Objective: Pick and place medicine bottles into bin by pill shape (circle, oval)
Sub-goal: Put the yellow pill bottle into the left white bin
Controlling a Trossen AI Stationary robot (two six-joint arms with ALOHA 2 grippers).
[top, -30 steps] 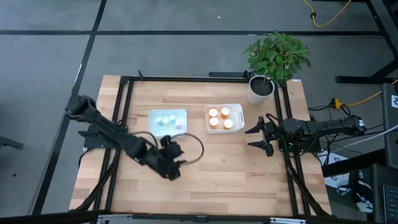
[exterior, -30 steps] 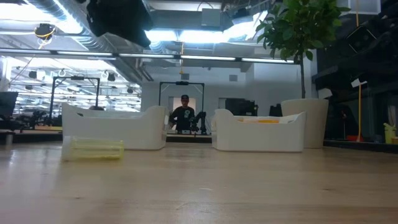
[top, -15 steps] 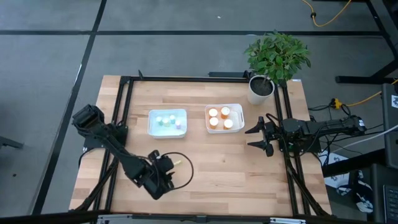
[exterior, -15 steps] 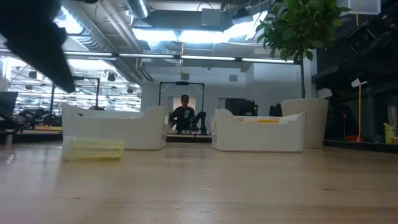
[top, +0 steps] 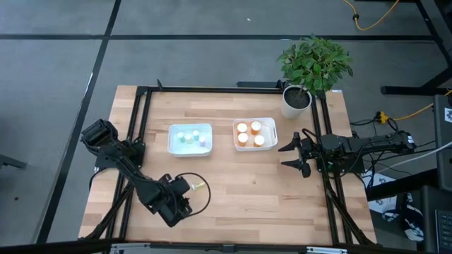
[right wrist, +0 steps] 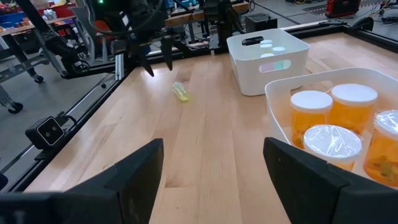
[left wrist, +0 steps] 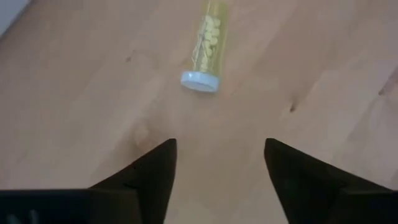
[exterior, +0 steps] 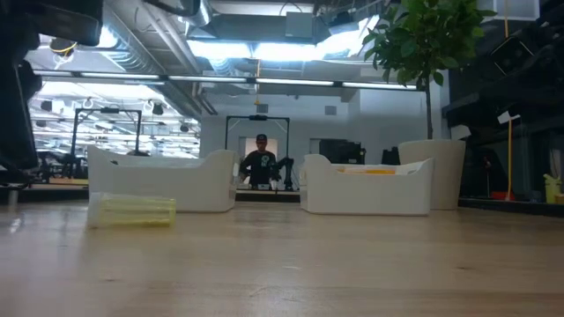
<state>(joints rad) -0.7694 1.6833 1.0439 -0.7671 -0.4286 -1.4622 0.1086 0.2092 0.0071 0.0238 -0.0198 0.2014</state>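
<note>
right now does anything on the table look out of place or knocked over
Yes: one small clear bottle of yellow pills with a white cap lies on its side on the bare wooden table, outside both white bins, in front of the open left end effector. The other bottles stand upright in their bins.

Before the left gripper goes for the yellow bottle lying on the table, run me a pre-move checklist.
1. Yellow bottle lying free on the table, outside both bins: ok.
2. Left gripper open and empty: ok.
3. Bottle ahead of the left gripper, white cap toward it: ok.
4. Right gripper parked at the table's right edge, clear of the bottle: ok.
5. Pill shape readable: cannot tell.
6. Left bin and right bin reachable, upright: ok.
</note>
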